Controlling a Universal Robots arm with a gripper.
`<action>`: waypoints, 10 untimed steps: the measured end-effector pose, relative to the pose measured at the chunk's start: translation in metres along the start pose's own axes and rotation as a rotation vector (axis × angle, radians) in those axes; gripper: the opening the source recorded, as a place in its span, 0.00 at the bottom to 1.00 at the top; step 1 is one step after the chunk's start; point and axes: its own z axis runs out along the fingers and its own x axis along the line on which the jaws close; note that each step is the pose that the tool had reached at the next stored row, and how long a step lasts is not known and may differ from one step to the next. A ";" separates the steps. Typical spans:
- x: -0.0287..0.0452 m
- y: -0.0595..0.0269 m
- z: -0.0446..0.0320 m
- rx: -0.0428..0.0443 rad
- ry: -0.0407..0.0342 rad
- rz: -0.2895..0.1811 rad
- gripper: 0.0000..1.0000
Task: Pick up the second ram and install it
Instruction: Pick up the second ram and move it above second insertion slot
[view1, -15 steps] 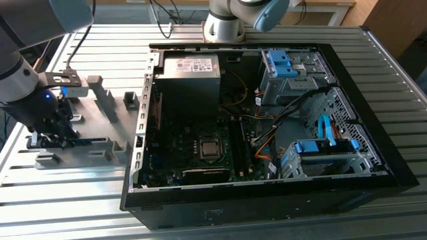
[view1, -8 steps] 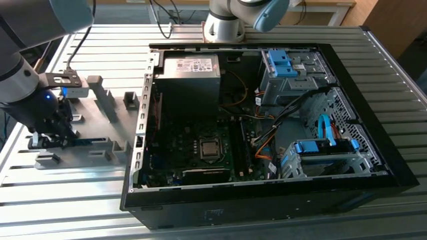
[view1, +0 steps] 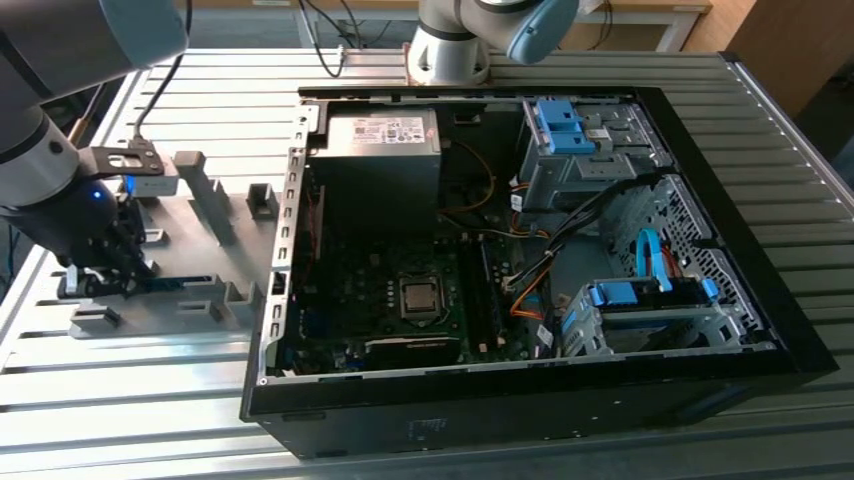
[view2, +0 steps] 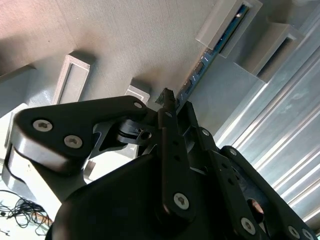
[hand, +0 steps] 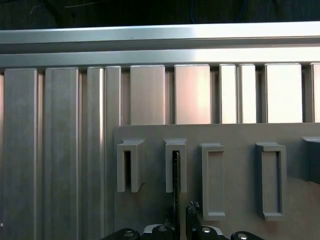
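Observation:
The second ram (view1: 171, 283) stands on edge in a slot of the grey slotted tray (view1: 200, 215), at the exterior view's left beside the open computer case (view1: 534, 400). In the first wrist view the ram (hand: 176, 172) shows edge-on as a thin dark line. In the second wrist view it is a blue-green strip (view2: 215, 47) running through the tray's slots. My gripper (hand: 181, 212) (view2: 177, 100) (view1: 114, 280) is down over the ram's near end, one finger on each side. A sliver of tray shows between the ram and one serrated fingertip (hand: 192, 206), so the gripper is narrowly open.
Inside the case lie the motherboard with its bare processor (view1: 420, 297), the power supply (view1: 380, 135) and blue drive brackets (view1: 567, 125). The tray carries several other raised slot blocks (hand: 270, 180). Ribbed aluminium table (view1: 134, 400) surrounds tray and case.

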 end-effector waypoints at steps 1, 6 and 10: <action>0.0000 0.0000 0.0003 0.0001 0.0000 0.000 0.24; 0.0000 0.0001 0.0006 -0.0003 0.0003 0.000 0.24; 0.0000 0.0001 0.0006 -0.0005 0.0004 0.000 0.24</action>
